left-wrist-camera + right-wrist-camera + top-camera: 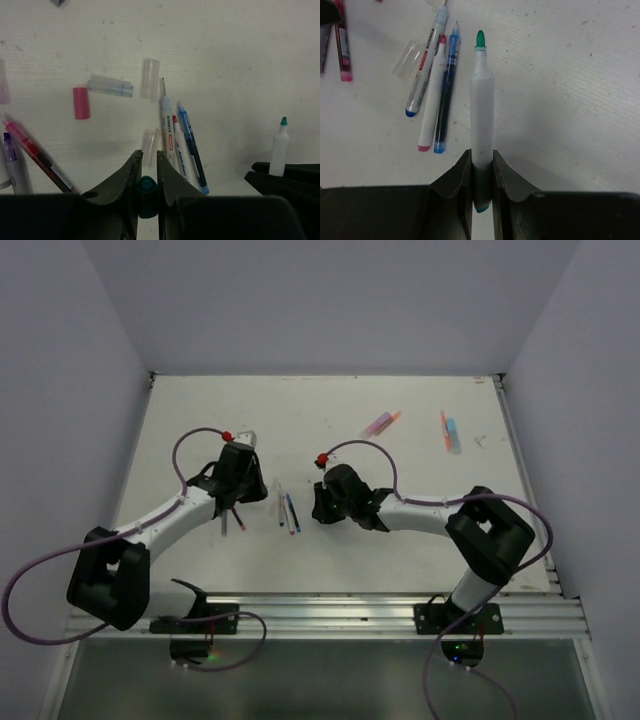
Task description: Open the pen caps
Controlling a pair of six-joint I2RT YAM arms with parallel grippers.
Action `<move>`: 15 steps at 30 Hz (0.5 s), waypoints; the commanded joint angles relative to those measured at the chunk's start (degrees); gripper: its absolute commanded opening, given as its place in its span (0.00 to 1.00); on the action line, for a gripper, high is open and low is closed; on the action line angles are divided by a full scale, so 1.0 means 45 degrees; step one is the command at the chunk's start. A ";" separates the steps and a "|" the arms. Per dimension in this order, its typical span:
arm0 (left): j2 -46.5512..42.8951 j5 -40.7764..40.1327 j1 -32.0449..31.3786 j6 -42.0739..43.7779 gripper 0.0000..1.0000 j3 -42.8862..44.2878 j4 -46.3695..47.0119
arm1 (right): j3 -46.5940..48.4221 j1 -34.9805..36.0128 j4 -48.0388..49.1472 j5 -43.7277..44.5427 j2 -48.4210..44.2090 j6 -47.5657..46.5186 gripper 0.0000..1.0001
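Note:
My left gripper [147, 153] is shut on a stubby teal pen cap [147, 188], held between its fingers just above the table. My right gripper [481, 152] is shut on the rear end of a white-bodied marker [482, 100], whose bare teal tip points away from it. The same marker [279, 147] shows at the right edge of the left wrist view, apart from the cap. In the top view the two grippers [233, 504] [322, 503] sit either side of three uncapped pens [287, 512].
Loose on the table lie a pink cap [80, 103] and clear caps [150, 77] [110, 85] [150, 141]. A red pen [37, 156] and a purple pen [12, 161] lie at the left. More pens [381, 423] [450, 432] rest far back right.

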 commanded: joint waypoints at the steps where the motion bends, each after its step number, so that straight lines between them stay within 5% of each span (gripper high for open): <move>1: 0.0868 -0.0687 0.0082 0.0146 0.01 -0.0107 0.0583 | 0.0870 0.0187 -0.0091 0.0428 0.0692 0.0465 0.06; 15: 0.2237 -0.1119 0.0102 -0.0050 0.09 0.0224 0.0915 | 0.1652 0.0461 -0.0169 0.0370 0.1925 0.0641 0.09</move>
